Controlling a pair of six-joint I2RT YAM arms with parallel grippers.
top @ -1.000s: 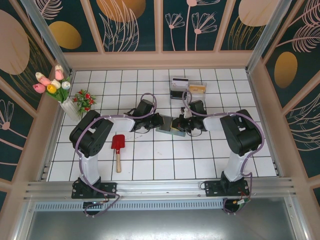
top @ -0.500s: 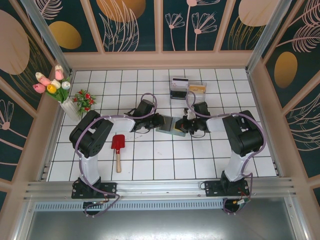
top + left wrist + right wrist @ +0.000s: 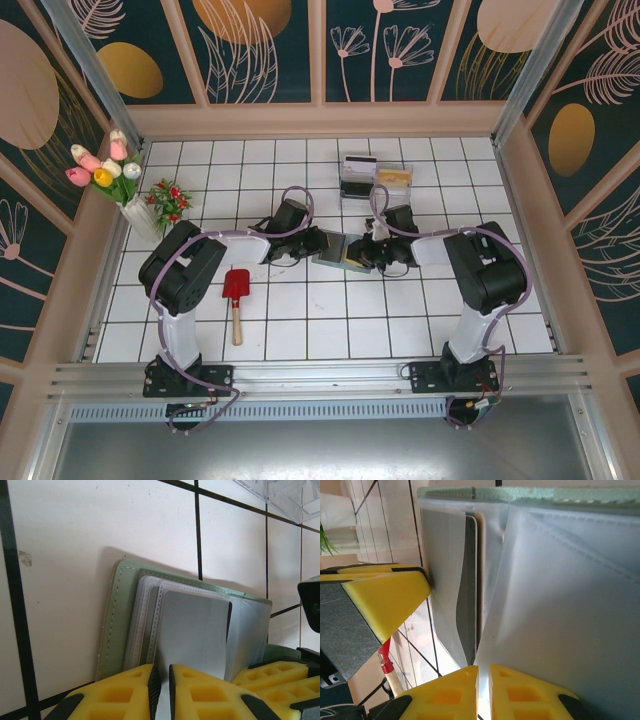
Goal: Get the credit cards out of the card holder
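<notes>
The right end effector (image 3: 372, 252) has eased slightly rightward over the last second and now holds, its fingers (image 3: 445, 692) pressed together on a clear sleeve (image 3: 560, 605) of the card holder (image 3: 338, 252), which lies open on the desk (image 3: 300, 320) between the arms. The left end effector (image 3: 316, 243) is likewise pinched on a grey inner flap (image 3: 192, 630). A dark credit card (image 3: 468, 595) sits in its pocket, so extraction appears not yet begun.

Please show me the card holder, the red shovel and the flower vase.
card holder (image 3: 115, 625): left wrist view, on its green cover.
red shovel (image 3: 236, 285): top view, on its blade.
flower vase (image 3: 143, 218): top view, on its white body.
</notes>
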